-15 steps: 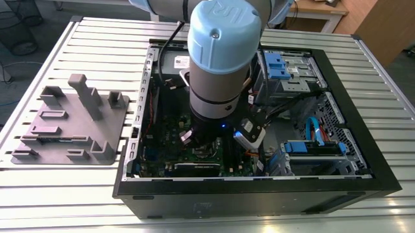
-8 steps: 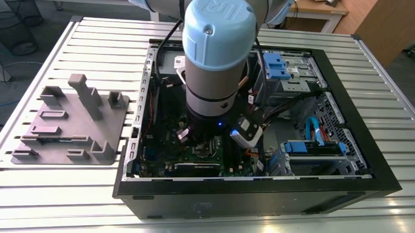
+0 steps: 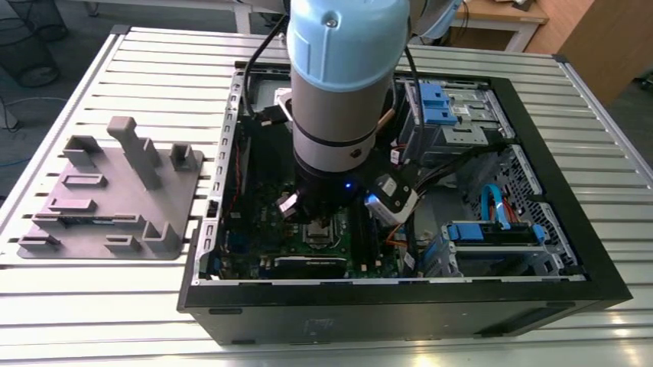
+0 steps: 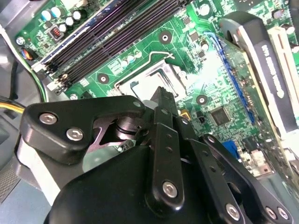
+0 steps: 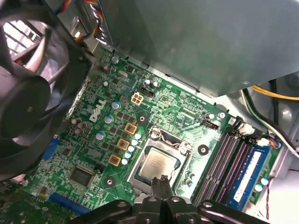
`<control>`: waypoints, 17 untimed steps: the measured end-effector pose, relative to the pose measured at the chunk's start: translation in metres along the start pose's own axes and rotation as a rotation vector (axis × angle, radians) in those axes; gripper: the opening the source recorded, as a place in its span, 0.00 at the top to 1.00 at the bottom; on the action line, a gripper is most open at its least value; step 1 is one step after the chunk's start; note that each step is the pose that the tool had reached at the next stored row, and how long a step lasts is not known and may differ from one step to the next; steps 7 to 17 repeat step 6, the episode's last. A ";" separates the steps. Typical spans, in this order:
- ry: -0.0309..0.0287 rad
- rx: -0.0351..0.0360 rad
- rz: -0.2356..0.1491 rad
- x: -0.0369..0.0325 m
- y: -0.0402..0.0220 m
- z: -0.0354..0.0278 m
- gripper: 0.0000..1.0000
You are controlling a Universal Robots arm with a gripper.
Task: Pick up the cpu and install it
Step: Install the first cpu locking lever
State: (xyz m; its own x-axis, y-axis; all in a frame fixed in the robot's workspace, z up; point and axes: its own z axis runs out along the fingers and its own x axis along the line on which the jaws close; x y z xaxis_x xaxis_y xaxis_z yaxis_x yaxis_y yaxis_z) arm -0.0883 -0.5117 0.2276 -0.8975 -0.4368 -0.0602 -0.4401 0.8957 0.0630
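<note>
The cpu (image 5: 158,166) is seated in the socket frame (image 5: 161,158) inside the computer case (image 3: 571,302). The gripper (image 5: 162,183), fingers pressed together and holding nothing, is seen at the cpu's six o'clock edge in the first wrist view.

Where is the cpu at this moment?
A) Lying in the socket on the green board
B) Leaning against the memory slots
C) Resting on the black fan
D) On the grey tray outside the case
A: in the first wrist view the cpu lies flat inside the socket frame on the green board, just beyond the gripper.

Open computer case (image 3: 408,302), grey fixture tray (image 3: 102,199), slatted table (image 3: 122,313), fan (image 5: 32,98)
</note>
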 end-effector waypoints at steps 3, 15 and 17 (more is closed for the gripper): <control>0.0004 0.0010 0.000 -0.0001 0.0002 -0.0001 0.89; 0.0010 0.0020 0.000 -0.0001 0.0003 -0.0002 0.89; 0.0010 0.0020 0.000 -0.0001 0.0003 -0.0002 0.89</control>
